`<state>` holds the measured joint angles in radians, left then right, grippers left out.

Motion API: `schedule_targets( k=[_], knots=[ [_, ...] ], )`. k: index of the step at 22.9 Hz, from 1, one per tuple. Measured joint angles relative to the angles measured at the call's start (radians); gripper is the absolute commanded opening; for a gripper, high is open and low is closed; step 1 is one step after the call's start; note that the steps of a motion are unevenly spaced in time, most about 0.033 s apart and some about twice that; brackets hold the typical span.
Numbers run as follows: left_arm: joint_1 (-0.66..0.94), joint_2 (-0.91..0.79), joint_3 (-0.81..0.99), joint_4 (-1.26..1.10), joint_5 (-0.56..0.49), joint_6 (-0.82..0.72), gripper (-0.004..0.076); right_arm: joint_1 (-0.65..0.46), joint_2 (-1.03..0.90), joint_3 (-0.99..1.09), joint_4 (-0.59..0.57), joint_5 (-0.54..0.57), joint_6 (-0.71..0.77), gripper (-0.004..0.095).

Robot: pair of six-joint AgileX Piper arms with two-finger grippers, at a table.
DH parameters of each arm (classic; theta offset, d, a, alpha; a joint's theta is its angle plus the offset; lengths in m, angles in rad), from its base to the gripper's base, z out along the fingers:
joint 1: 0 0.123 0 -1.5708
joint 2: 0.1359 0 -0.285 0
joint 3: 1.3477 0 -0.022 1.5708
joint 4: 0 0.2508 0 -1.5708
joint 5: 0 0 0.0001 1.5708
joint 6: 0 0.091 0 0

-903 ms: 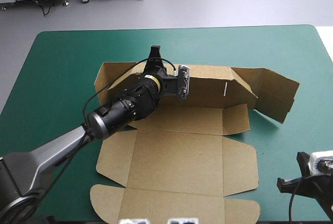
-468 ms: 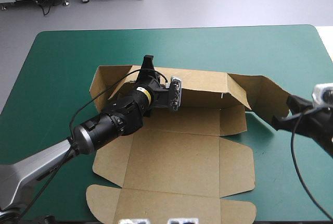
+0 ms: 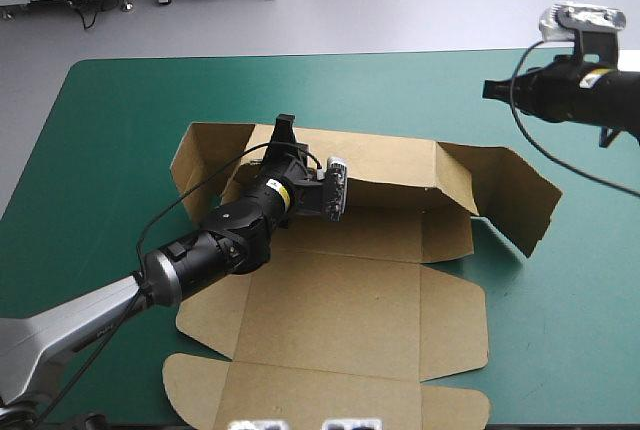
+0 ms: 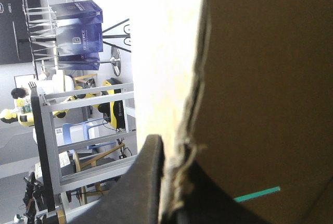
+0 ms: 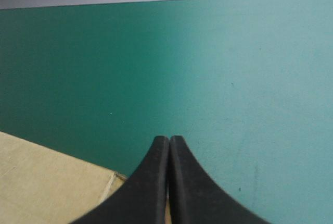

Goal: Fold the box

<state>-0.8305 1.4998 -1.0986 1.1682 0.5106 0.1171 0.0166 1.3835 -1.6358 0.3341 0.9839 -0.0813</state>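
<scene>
The brown box (image 3: 340, 300) lies as a cut sheet on the teal-green cover, its base flat and its long back wall (image 3: 390, 165) raised. My left gripper (image 3: 283, 135) sits on the top edge of that wall near its left end. In the left wrist view the board (image 4: 260, 78) runs between the black fingers (image 4: 151, 177), which are shut on it. My right gripper (image 3: 490, 88) hangs raised over the table's far right, beyond the box, fingers shut and empty. In its own view the right gripper (image 5: 169, 139) points at bare cover, a corner of the board (image 5: 47, 182) beside it.
The box's right end flap (image 3: 520, 195) stands tilted outward toward the table's right side. Rounded lid flaps (image 3: 200, 385) lie flat near the front edge. Bare teal-green cover (image 3: 130, 110) surrounds the sheet at the back and both sides.
My right gripper rose from the front right corner and travelled to the far right, above the table. The left gripper, still on the back wall, drew it and the sheet slightly left.
</scene>
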Motion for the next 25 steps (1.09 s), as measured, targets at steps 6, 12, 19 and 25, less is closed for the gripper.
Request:
schedule_targets(
  k=[6,12,19,25],
  knots=[
    [0.000,-0.002,0.005,0.006,-0.001,-0.001,-0.0009,-0.001,0.244,-0.184,0.017,0.155,-0.018,-0.0020],
    [0.000,-0.002,0.006,0.014,-0.001,-0.007,-0.0009,-0.048,0.356,-0.209,0.006,0.259,-0.073,-0.0020],
    [0.000,-0.002,0.006,0.015,0.003,-0.013,-0.0009,-0.109,0.355,-0.051,0.079,0.257,-0.248,-0.0020],
    [0.000,-0.002,0.006,0.015,0.003,-0.024,-0.0009,-0.109,0.351,-0.012,0.181,0.249,-0.348,-0.0020]
  ],
)
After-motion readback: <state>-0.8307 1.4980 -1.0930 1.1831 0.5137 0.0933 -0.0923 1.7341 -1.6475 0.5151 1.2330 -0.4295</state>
